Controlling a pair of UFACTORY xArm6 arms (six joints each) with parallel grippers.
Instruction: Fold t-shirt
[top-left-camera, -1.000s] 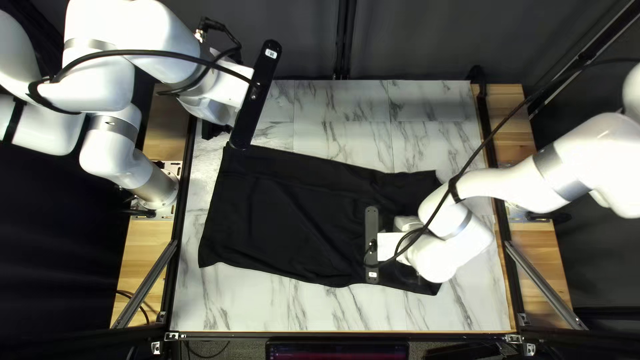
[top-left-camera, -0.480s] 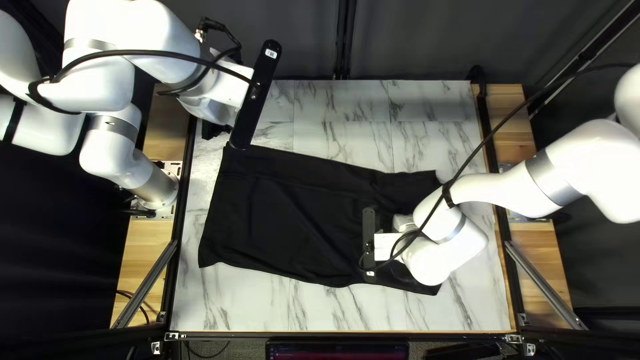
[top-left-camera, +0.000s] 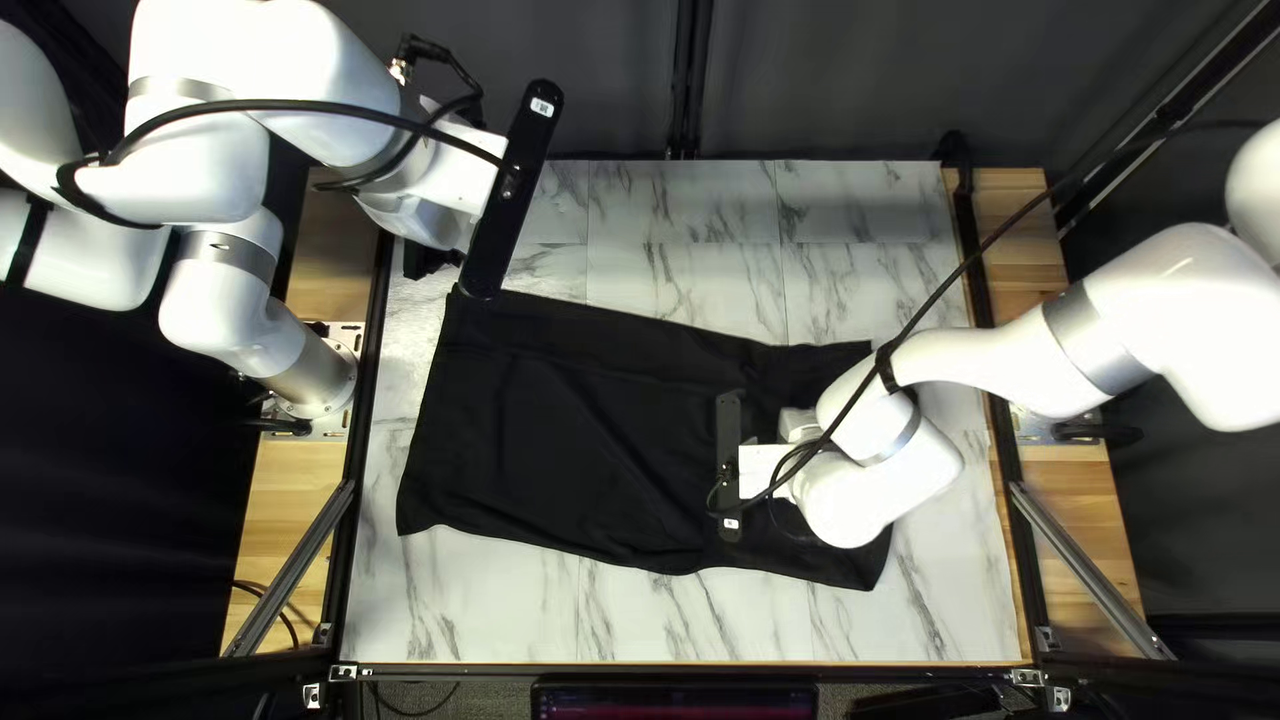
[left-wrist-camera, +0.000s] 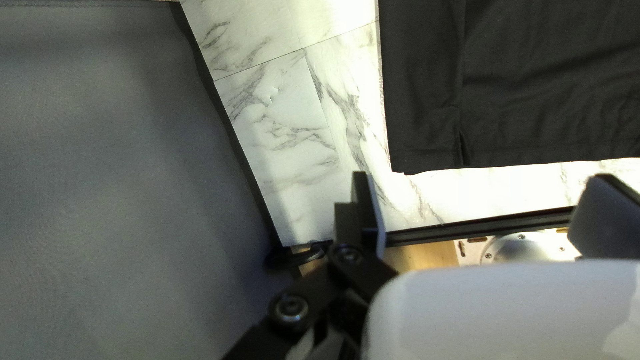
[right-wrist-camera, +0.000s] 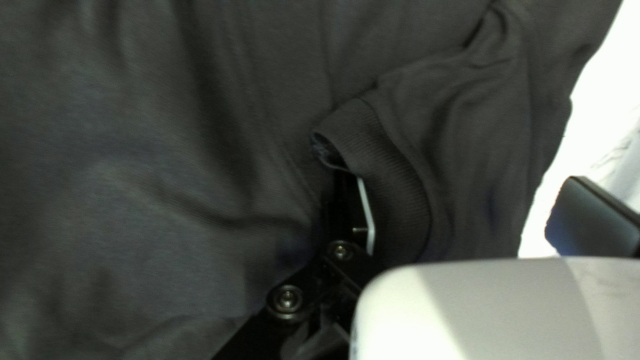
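Observation:
The black t-shirt (top-left-camera: 574,427) lies spread across the table, its narrower end partly under my right arm. At the upper left of the top left view, my left gripper (top-left-camera: 511,190) hangs over the shirt's far left corner. In the left wrist view my left gripper (left-wrist-camera: 481,200) is open, with the shirt (left-wrist-camera: 533,80) ahead of it. My right gripper (top-left-camera: 730,464) is above the shirt's right part; its fingertips are hidden there. In the right wrist view my right gripper (right-wrist-camera: 467,200) stands open, one finger beside a ribbed band (right-wrist-camera: 393,180) of the shirt, the other off at the cloth's outer side.
Marble-patterned table surface (top-left-camera: 694,620) shows around the shirt. A black frame rail (top-left-camera: 367,440) runs along the table's left edge, by my left arm's base. A dark cable (top-left-camera: 967,267) crosses over the right side to my right arm.
My right gripper has moved toward the table's far edge and slightly left. More of the shirt's right edge shows beside the arm. My left arm has stayed still.

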